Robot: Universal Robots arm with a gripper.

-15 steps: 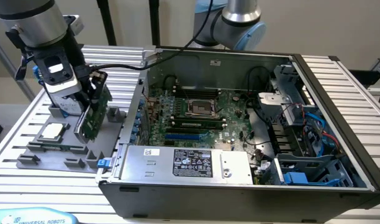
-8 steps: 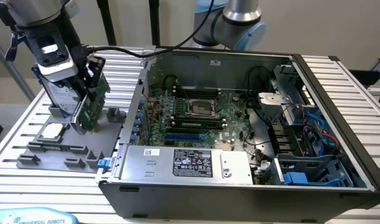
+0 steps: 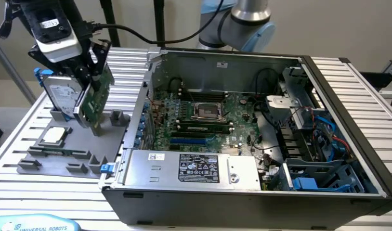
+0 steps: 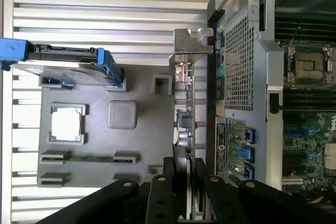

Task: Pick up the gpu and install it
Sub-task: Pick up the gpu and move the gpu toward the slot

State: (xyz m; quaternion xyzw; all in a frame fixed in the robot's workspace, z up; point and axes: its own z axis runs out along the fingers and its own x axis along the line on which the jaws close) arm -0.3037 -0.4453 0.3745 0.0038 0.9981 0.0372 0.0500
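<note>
The gpu [image 3: 97, 98] is a thin green card that stands on edge over the grey holder tray [image 3: 38, 166] at the exterior view's left. My gripper [image 3: 88, 79] is shut on its upper edge. In the wrist view the gpu [image 4: 185, 103] runs edge-on away from my gripper [image 4: 185, 177], with its silver bracket [image 4: 192, 43] at the far end. The black fingers [image 4: 169, 184] clamp the card from both sides. Whether the card's lower edge is clear of the tray I cannot tell.
A silver hard drive [image 3: 59, 96] with blue rails stands in the tray behind the card. A square chip [image 3: 55, 135] and a memory stick [image 3: 58, 153] lie in the tray. The open computer case [image 3: 340, 96] with its motherboard [image 3: 202, 118] lies to the exterior view's right.
</note>
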